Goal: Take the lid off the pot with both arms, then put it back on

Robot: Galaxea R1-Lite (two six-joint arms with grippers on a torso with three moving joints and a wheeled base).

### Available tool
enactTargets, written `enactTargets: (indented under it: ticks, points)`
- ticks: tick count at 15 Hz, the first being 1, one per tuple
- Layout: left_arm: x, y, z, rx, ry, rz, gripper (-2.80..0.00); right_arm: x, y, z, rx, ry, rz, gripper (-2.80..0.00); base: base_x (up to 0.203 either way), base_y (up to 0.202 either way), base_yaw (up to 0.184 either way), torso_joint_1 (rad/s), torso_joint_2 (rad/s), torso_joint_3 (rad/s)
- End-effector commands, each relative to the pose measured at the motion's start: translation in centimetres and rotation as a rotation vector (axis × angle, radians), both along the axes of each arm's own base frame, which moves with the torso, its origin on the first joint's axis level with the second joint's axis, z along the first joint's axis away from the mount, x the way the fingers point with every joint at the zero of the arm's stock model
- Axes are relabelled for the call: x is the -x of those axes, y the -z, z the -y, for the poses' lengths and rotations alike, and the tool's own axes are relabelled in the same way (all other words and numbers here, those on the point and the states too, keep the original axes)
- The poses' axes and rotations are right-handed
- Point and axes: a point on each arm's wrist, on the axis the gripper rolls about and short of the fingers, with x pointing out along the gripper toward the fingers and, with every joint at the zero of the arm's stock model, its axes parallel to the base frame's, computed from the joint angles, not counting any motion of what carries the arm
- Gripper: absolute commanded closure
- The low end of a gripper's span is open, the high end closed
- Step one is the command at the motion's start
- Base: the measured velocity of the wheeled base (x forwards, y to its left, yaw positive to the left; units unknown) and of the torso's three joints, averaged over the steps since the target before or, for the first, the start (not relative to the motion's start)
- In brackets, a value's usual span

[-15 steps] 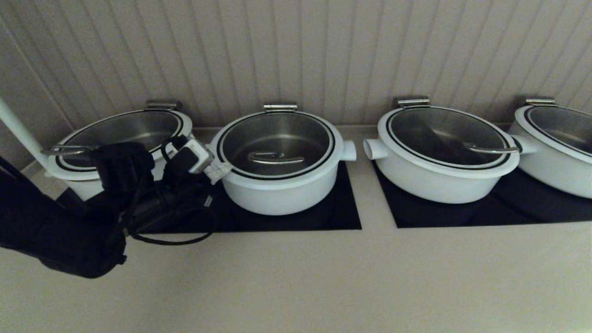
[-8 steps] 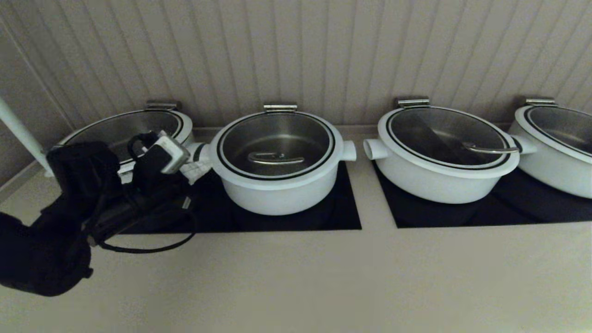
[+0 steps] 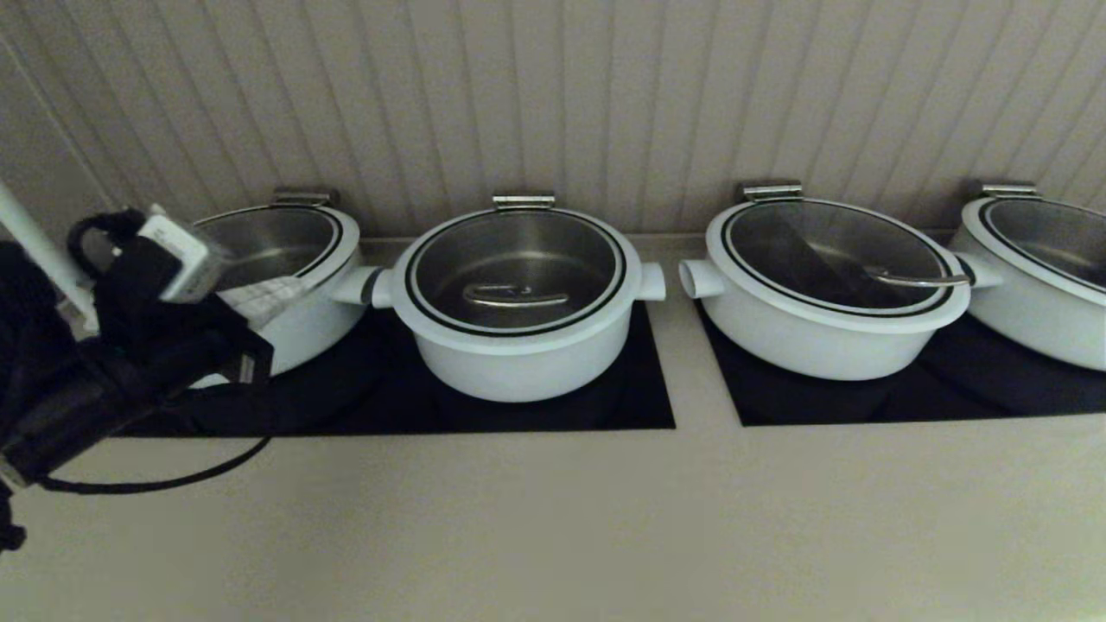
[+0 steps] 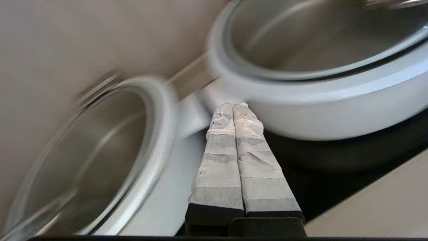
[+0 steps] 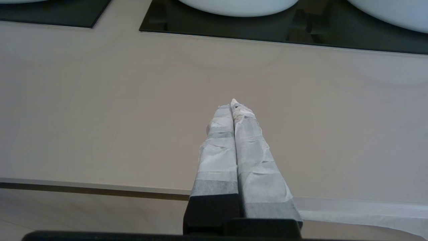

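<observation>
The pot (image 3: 518, 358) is the deep white one at the centre of the row, standing on a black cooktop. The lid (image 3: 516, 259) sits closed on it, its steel hook handle (image 3: 516, 296) at the centre. My left gripper (image 3: 263, 298) is shut and empty, in front of the leftmost pot and well left of the task pot. In the left wrist view its fingertips (image 4: 233, 106) point at the gap between the two pots, with the task pot (image 4: 317, 110) beyond. My right gripper (image 5: 233, 103) is shut and empty over the bare counter near its front edge, out of the head view.
A wide white pot (image 3: 294, 333) stands at the left, another (image 3: 821, 341) at the right, and a third (image 3: 1037, 324) at the far right. Two black cooktops (image 3: 644, 406) lie on the beige counter (image 3: 605, 518). A white pole (image 3: 34, 250) stands at the far left, with a panelled wall behind.
My left arm has drawn back to the left and risen, moving from the task pot's left handle to in front of the leftmost pot. The lid and pots have not moved.
</observation>
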Motion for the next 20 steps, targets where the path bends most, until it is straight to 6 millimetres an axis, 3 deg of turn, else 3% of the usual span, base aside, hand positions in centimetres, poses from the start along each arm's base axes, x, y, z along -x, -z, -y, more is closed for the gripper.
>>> enactTargets:
  ticks: [1,5,13,18,20]
  points:
    - [3.6,-2.2,-1.1,0.005,-0.119,0.061,0.0,0.0,0.0,0.0,0.001,-0.001,-0.002,0.0,0.0,0.0,0.0,0.0,0.0,0.0]
    - [8.7,0.6,-1.5,0.046,-0.317,-0.006,0.0,0.0,0.0,0.0,0.001,-0.001,0.0,0.0,0.0,0.0,0.0,0.0,0.0,0.0]
    - [20.7,6.9,-0.7,0.114,-0.341,0.003,0.0,0.0,0.0,0.0,0.001,-0.001,-0.002,0.0,0.0,0.0,0.0,0.0,0.0,0.0]
    - [25.1,11.4,-0.5,0.175,-0.295,-0.002,0.0,0.0,0.0,0.0,0.001,-0.001,-0.002,0.0,0.0,0.0,0.0,0.0,0.0,0.0]
    - [26.0,12.9,-0.4,0.227,-0.272,-0.089,0.0,0.0,0.0,0.0,0.001,-0.001,-0.002,0.0,0.0,0.0,0.0,0.0,0.0,0.0]
